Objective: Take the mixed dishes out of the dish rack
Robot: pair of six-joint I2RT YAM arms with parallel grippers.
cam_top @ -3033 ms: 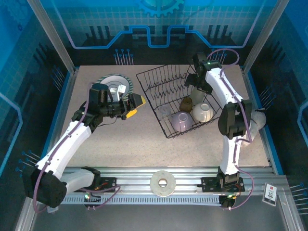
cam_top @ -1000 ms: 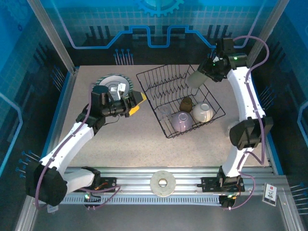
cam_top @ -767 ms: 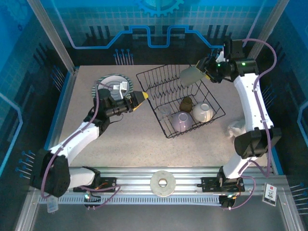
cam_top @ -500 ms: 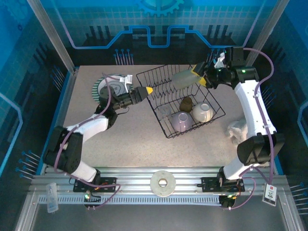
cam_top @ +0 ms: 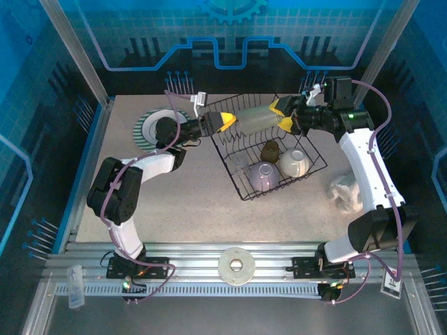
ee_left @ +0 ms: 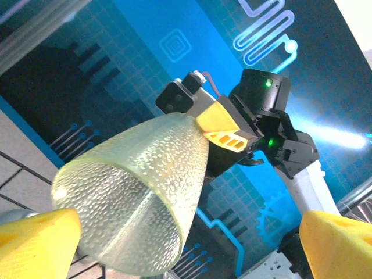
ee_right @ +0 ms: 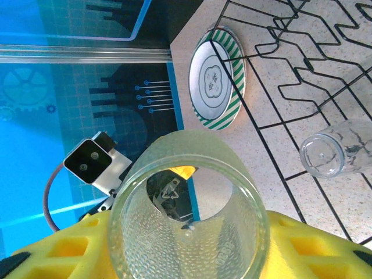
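My right gripper is shut on the pale translucent tumbler, holding it level above the far side of the dish rack. In the right wrist view the tumbler sits between the yellow fingers of that gripper. My left gripper is open, and the tumbler's free end lies between its fingers. Inside the rack stand a small brown cup, a cream bowl and a lavender cup. The green-and-white striped plate lies flat at the far left.
A second clear tumbler stands upside down in the rack. The soft white cloth lump sits right of the rack. A white ring-shaped disc rests on the near rail. Blue walls close in behind both grippers.
The right arm has carried the tumbler leftward over the rack's far side. The left arm has swung away from the plate toward the rack, and its open fingers now flank the tumbler's free end.
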